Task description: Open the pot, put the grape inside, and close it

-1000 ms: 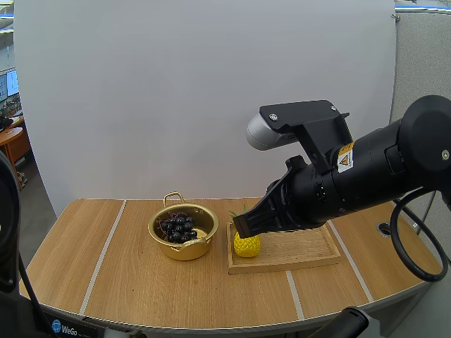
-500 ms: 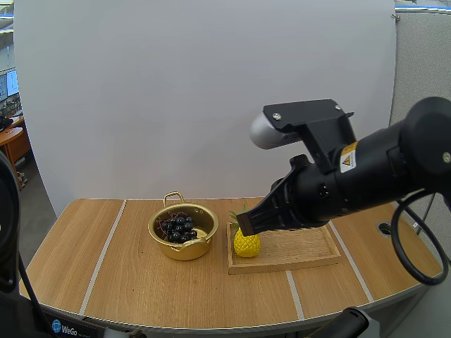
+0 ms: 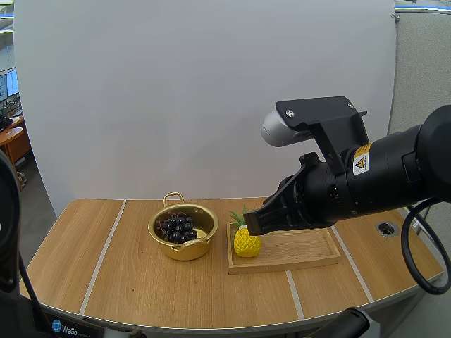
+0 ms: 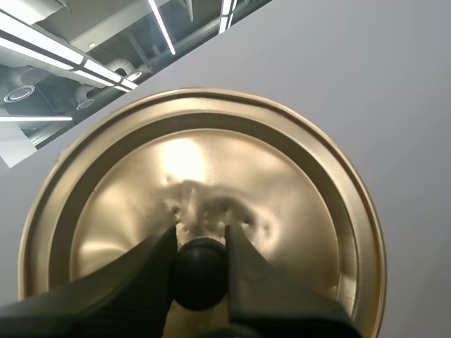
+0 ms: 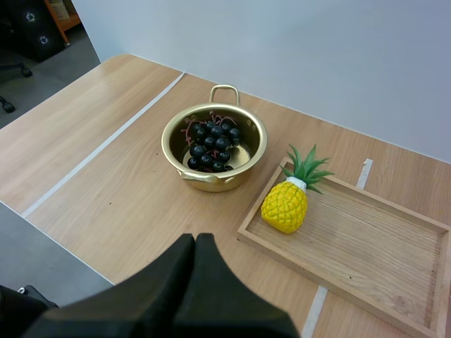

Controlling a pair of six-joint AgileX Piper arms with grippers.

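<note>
Closing step, grapes (image 3: 177,227) in pot (image 3: 184,246) lower centre-left: with left gripper (image 4: 199,236) pinching knob (image 4: 201,274) of lid (image 4: 204,169), right gripper (image 5: 195,243) clenched empty, lower lid squarely on.

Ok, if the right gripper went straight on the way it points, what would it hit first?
Most likely bare table just short of the pot, beside the tray; depth is hard to judge.

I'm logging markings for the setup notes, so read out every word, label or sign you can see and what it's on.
"WeGo": white letters on the dark panel at the table near edge.
Yellow warning sticker on the right arm: its print is too small to read.
No writing on the lid, pot, pineapple or wooden tray.
</note>
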